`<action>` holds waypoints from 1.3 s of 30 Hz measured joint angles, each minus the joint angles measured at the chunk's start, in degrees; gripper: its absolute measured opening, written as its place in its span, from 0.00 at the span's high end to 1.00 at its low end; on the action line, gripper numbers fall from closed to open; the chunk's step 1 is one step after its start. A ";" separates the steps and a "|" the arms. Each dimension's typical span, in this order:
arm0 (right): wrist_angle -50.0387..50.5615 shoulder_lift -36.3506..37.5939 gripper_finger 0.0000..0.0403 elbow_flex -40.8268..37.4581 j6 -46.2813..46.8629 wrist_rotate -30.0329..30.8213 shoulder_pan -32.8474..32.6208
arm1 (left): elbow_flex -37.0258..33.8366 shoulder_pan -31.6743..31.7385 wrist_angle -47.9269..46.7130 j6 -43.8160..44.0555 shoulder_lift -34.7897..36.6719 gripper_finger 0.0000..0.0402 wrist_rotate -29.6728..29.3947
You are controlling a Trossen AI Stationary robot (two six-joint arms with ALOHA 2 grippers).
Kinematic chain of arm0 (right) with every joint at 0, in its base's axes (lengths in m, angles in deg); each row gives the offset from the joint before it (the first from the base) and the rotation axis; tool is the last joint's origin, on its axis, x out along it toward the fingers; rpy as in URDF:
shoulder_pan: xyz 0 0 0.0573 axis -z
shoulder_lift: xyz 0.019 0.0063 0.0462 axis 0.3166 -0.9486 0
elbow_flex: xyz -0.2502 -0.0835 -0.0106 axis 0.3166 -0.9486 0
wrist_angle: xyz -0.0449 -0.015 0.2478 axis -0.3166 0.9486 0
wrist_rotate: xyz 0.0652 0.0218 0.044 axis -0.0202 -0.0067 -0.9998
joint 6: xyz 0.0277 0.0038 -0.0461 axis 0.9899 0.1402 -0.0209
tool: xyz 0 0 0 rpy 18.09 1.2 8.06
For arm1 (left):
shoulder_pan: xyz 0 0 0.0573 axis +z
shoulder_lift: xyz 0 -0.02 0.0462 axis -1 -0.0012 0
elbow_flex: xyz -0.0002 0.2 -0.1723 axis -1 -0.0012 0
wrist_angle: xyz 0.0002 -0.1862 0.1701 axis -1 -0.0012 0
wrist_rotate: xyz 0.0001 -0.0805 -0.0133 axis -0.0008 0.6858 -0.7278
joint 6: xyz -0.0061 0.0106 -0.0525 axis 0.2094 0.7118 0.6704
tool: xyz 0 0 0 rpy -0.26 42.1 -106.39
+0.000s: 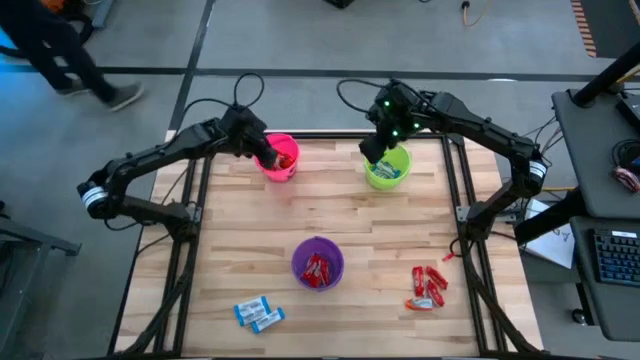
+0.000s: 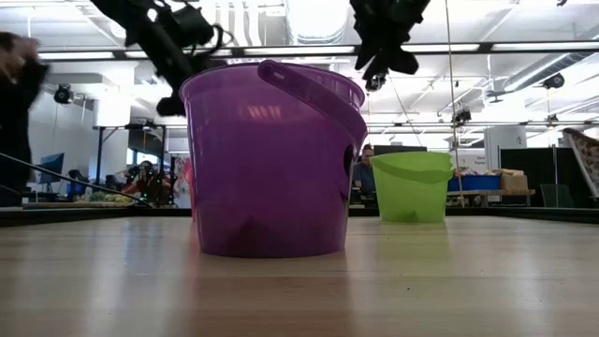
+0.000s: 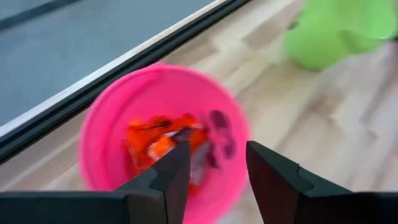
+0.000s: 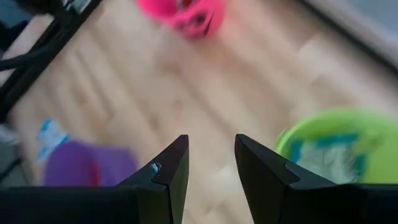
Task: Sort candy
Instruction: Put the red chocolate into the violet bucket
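Three cups stand on the wooden table: a pink cup [image 1: 283, 160] with orange candy [image 3: 152, 140] inside, a green cup [image 1: 390, 168] with blue-and-white candy [image 4: 323, 155], and a purple cup [image 1: 318, 264] with red candy. Loose blue-and-white candy [image 1: 258, 314] lies near the front left, and loose red candy [image 1: 428, 287] at the front right. My left gripper [image 3: 217, 149] hangs open over the pink cup, nothing between its fingers. My right gripper [image 4: 211, 140] is open and empty, above the green cup's left rim [image 1: 372, 150].
In the low view the purple cup [image 2: 271, 159] stands in front and hides most of the pink one; the green cup [image 2: 412, 185] shows to its right. A black frame [image 1: 190, 230] runs along the table's sides. Bare wood lies between the cups.
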 joint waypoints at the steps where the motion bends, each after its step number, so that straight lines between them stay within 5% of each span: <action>1: 1.36 0.00 0.69 0.00 1.05 -1.45 -0.36 | -0.04 -0.67 -0.02 -0.31 1.05 0.66 0.26; 12: 9.97 -0.02 0.69 0.00 14.04 -1.92 -13.31 | -1.90 -13.22 2.84 1.09 9.96 0.68 0.03; 15: 10.35 -0.02 0.69 -0.05 21.56 2.00 -17.95 | -1.92 -17.74 2.93 2.44 10.74 0.68 -0.78; 23: 17.30 -0.02 0.67 -1.25 36.75 7.50 -29.90 | -1.95 -32.07 3.34 7.19 11.01 0.68 -13.00; 32: 16.61 -0.02 0.54 -8.09 49.68 8.74 -41.40 | -1.97 -43.65 2.93 12.81 11.01 0.68 -19.56; 39: 15.72 -0.02 0.53 -17.98 61.09 8.29 -49.40 | -1.99 -49.95 -0.32 17.14 11.01 0.68 -24.84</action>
